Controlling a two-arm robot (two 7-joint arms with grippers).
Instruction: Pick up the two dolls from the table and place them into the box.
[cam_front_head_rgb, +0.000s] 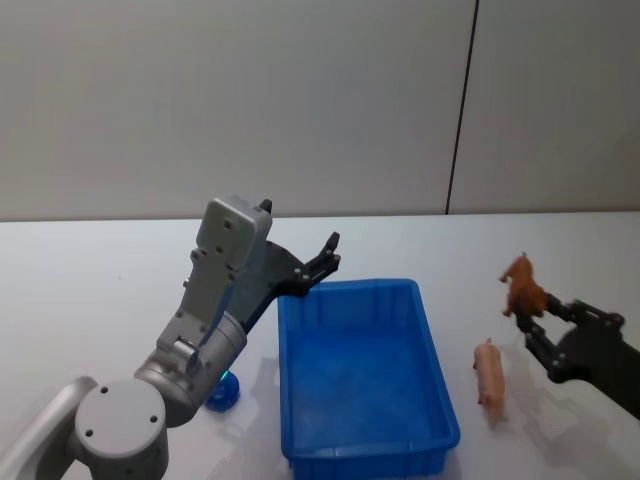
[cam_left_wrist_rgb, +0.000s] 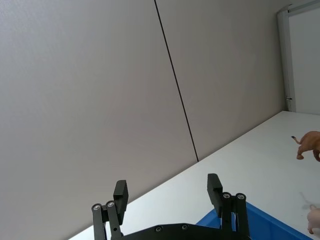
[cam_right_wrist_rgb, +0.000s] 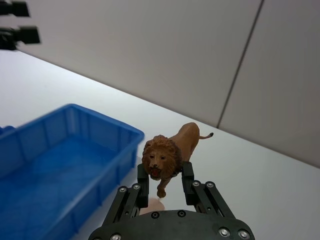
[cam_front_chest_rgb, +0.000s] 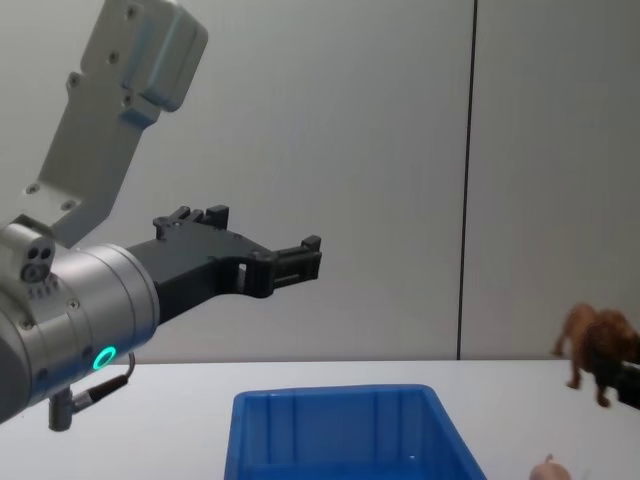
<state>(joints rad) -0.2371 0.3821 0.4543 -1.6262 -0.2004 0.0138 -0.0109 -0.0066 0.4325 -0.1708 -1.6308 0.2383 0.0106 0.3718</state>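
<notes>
A brown lion doll (cam_right_wrist_rgb: 167, 150) is pinched at its shoulders by my right gripper (cam_right_wrist_rgb: 165, 176), which is shut on it. It hangs above the table to the right of the blue box (cam_front_head_rgb: 365, 370), as the lion (cam_front_head_rgb: 522, 283) in the right gripper (cam_front_head_rgb: 530, 318) shows from the head. A pinkish-tan pig doll (cam_front_head_rgb: 490, 372) lies on the table between the box and that gripper. A round bright-blue doll (cam_front_head_rgb: 222, 392) sits by the box's left wall, partly hidden by my left arm. My left gripper (cam_front_head_rgb: 325, 262) is raised over the box's far left corner, open and empty (cam_left_wrist_rgb: 167, 189).
The white table (cam_front_head_rgb: 100, 270) runs back to a grey wall with a dark vertical seam (cam_front_head_rgb: 460, 110). The box (cam_front_chest_rgb: 340, 430) interior holds nothing that I can see. Bare table lies behind the box and to its far left.
</notes>
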